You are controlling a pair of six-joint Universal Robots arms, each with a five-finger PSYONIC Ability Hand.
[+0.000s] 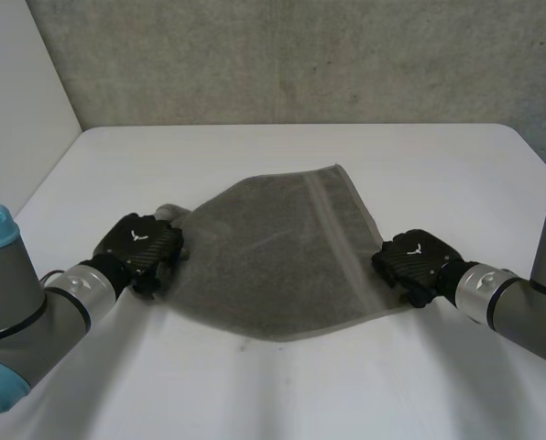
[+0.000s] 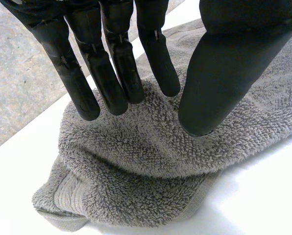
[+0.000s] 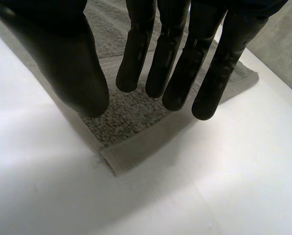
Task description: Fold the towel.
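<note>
One grey towel (image 1: 282, 257) lies mid-frame in the head view on the table (image 1: 282, 394), with two hands at it: the left hand (image 1: 137, 246) at its left corner, the right hand (image 1: 415, 261) at its right corner. The left wrist view adds that this corner is bunched thick under straight fingers (image 2: 111, 83) that grip nothing. The right wrist view shows fingers (image 3: 178, 83) likewise straight and empty over a flat corner.
</note>
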